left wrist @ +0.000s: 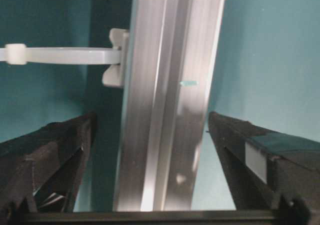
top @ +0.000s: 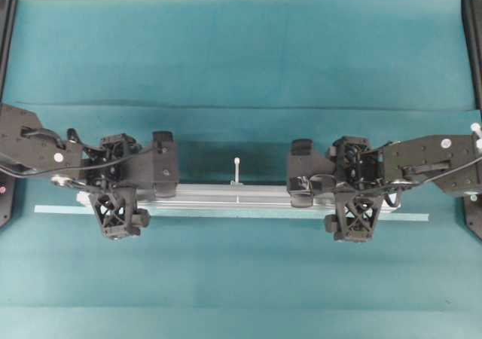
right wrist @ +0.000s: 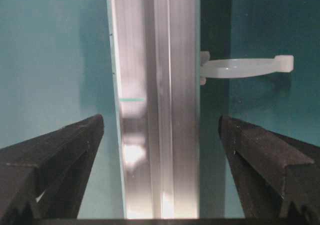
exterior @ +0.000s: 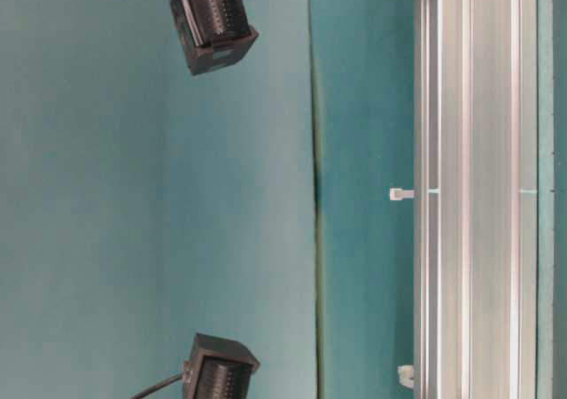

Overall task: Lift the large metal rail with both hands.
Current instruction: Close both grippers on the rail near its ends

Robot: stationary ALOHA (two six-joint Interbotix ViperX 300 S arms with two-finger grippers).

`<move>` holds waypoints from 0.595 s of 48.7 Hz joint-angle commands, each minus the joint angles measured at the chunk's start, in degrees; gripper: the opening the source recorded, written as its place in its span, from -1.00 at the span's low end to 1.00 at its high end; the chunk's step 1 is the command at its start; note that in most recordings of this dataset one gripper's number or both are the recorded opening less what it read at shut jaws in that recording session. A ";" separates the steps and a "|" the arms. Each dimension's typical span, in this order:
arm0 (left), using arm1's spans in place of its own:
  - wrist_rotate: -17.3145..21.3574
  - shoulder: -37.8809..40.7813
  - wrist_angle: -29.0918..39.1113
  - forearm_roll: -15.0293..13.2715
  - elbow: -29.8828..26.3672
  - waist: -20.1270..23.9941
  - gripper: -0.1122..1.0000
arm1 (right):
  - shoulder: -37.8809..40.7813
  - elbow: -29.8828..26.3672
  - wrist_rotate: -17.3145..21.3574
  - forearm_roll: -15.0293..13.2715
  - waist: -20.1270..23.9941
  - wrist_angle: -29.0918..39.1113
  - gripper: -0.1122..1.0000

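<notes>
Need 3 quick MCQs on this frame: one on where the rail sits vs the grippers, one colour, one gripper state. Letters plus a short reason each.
1. Where is the large metal rail relative to each gripper?
A. Between the open fingers
B. Off to one side of both
C. Lying on top of the arms

2. What colour is the table cover?
A. Red
B. Teal
C. Yellow

3. What state are the left gripper and right gripper in?
A. Both shut on the rail
B. Both open, clear of the rail
C. One open, one shut

Answers: 1 A, both wrist views show the rail running between the fingers. 2 B, teal in every view. 3 B, teal gaps show on both sides of the rail in each wrist view.
</notes>
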 commanded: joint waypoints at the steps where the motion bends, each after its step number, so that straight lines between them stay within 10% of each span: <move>1: 0.09 0.00 -0.44 0.18 -0.70 -0.09 0.97 | 0.53 -0.09 0.18 0.00 0.18 -0.35 0.93; 22: -0.26 0.09 -2.90 0.18 -0.35 -0.09 0.91 | 0.35 1.49 0.44 0.18 0.18 -1.32 0.89; 29: -0.44 0.09 -3.87 0.09 -0.35 -0.35 0.57 | 0.35 1.41 1.49 0.35 0.18 -1.05 0.64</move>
